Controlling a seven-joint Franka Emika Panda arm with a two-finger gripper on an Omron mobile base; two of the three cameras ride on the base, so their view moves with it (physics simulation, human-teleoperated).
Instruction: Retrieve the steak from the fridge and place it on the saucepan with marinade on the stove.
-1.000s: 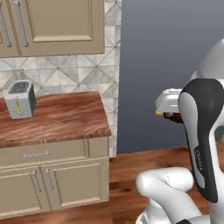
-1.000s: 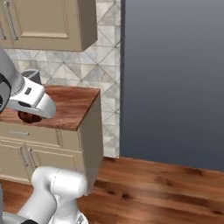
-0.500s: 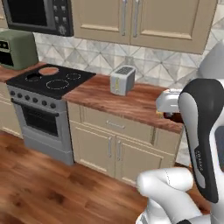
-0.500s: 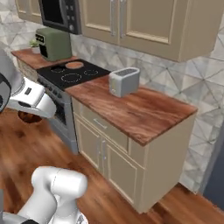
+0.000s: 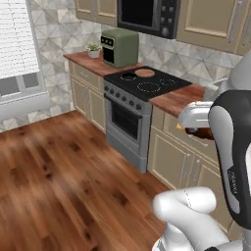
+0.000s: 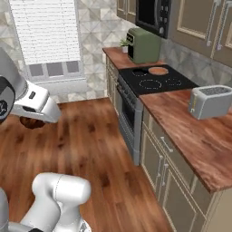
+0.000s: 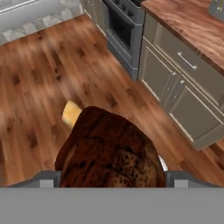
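We have the dark red-brown lump of steak with a pale edge (image 7: 111, 148) clamped in the two-finger gripper (image 7: 111, 177): in the hand view it sits in the lower centre of the frame, right between the grey finger tips, jaws spread wide around it because the piece is bulky. In the left base view the gripper (image 5: 196, 128) is at right of centre, steak (image 5: 201, 133) tucked under the white hand; in the right base view the gripper (image 6: 32, 118) is at the left edge with the steak (image 6: 31, 122) showing dark below it. We judge the arm is kept folded in close to the body so the load rides steady while the base is away from the counter. Target is the small round saucepan with orange-brown inside (image 5: 144, 73), at upper centre of the left base view on the back of the black glass cooktop stove (image 5: 157, 88), next to the green countertop oven (image 5: 120, 47); in the right base view the saucepan (image 6: 158, 70) is upper right of centre on the stove (image 6: 174, 84). Steak and pan are well apart, with wooden floor (image 7: 48, 83) under the hand, not the cooktop. The placement is not yet done; we need to close in on the stove first.
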